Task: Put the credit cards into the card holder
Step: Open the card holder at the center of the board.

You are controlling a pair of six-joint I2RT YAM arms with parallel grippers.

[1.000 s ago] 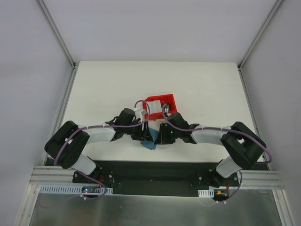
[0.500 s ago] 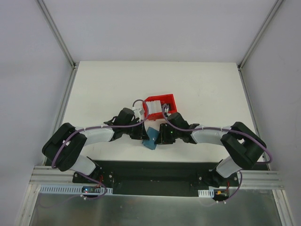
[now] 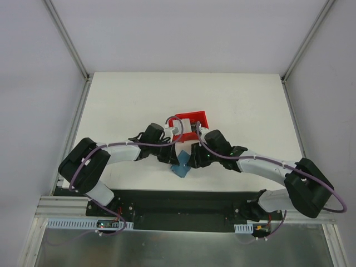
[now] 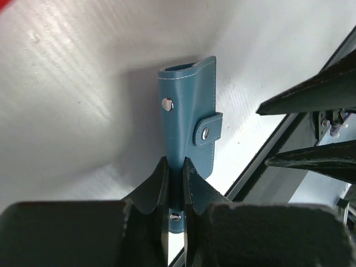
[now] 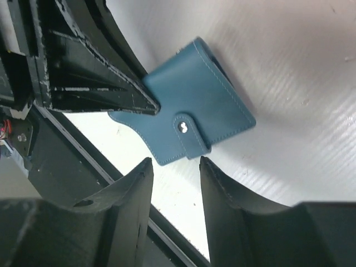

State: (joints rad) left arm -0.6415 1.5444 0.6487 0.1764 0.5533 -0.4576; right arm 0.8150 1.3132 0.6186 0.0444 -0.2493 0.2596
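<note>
White flat table [image 3: 122, 100] carrying a red plastic bin [image 3: 194, 118]. Just in front of the bin, the left pincer [image 4: 173, 167] clamps one edge of the teal-blue folding leather card holder [image 4: 186, 117] (clasp snapped shut). The right pincer [image 5: 175, 164] stands parted and empty beside it.

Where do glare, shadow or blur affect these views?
Left wrist: card holder sharp, soft shadow beside it, streaky glare on the table. Right wrist: card holder sharp, table washed out white near its edge. Top external: even light, card holder small.
</note>
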